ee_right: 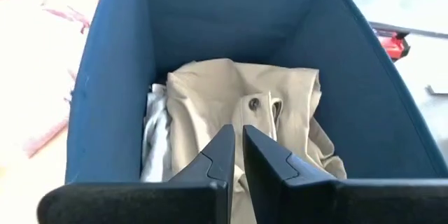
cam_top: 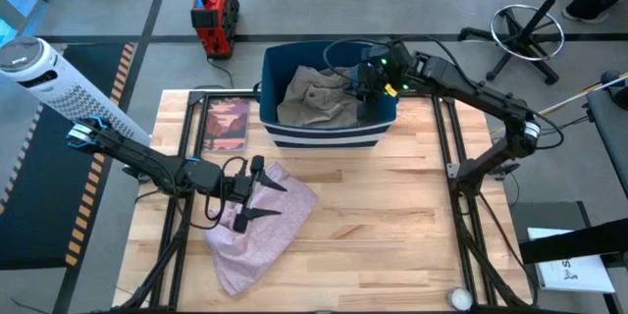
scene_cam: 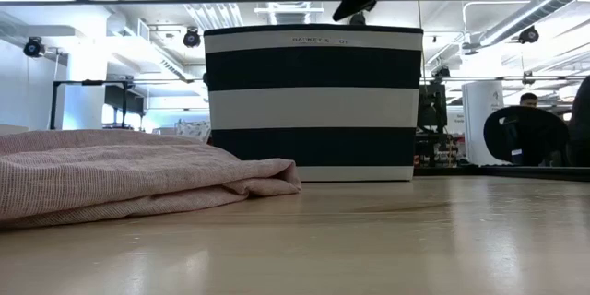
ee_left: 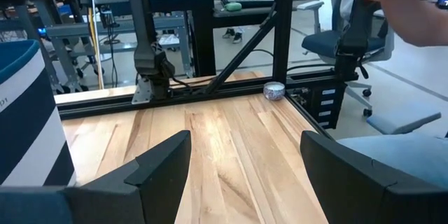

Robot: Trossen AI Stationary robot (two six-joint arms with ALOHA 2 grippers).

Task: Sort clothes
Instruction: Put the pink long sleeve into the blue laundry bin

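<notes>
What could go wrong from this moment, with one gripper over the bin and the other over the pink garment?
1. The right gripper, nearly shut, hangs over the khaki garment in the striped bin; it may pinch too little cloth, or drag the bin.
2. The left gripper, open above the pale pink garment, may unfold it when lifting.
3. The pink book lies near the bin and could be pushed.

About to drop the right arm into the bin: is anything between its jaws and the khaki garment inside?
Nothing visible. The right gripper, jaws nearly shut, hangs above the crumpled khaki-grey fabric garment in the navy blue white-striped bin, inside its walls. The left gripper is open over the pale pink garment.
</notes>
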